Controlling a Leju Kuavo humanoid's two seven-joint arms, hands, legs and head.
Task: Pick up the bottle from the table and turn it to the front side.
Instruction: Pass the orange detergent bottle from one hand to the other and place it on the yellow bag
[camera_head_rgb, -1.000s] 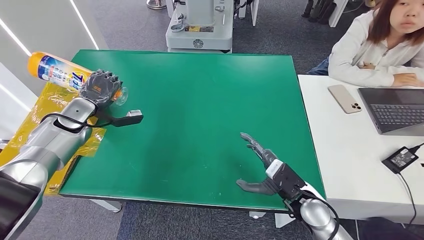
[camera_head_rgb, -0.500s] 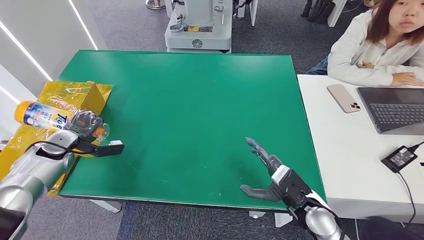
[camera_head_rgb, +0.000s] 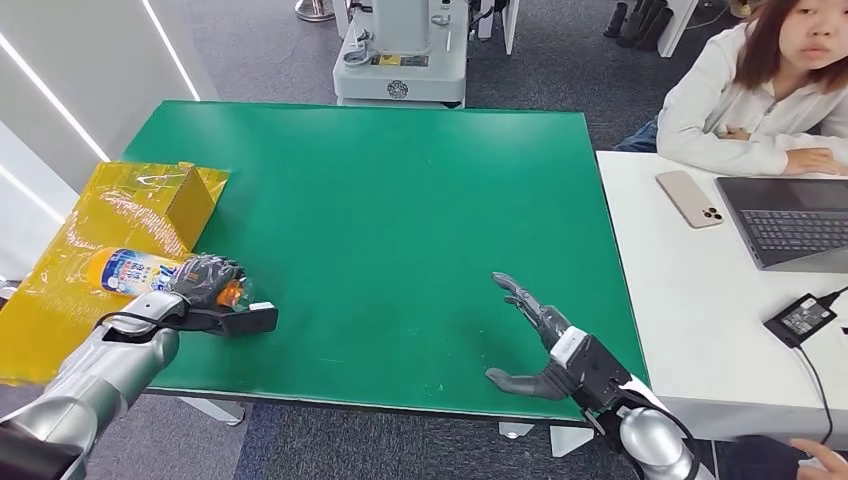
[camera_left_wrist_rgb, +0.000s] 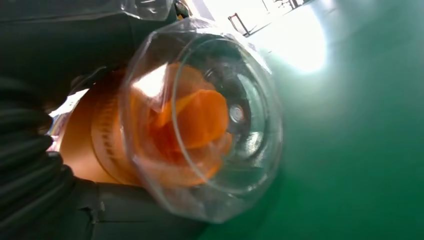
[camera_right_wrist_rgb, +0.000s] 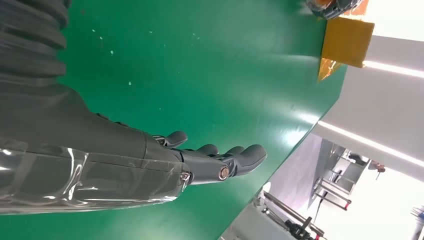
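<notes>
Now your left robot hand (camera_head_rgb: 205, 279) grips the orange clear-capped bottle (camera_head_rgb: 135, 271) lying sideways; right robot hand (camera_head_rgb: 545, 350) spread over the green bench (camera_head_rgb: 400, 200).

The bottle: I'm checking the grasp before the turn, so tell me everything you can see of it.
The bottle lies roughly on its side in the left hand, over the table's left edge. It has an orange body with a blue and white printed label. The left wrist view shows a clear domed cap over an orange nozzle. The dark fingers wrap its cap end; the base points away to the left.
</notes>
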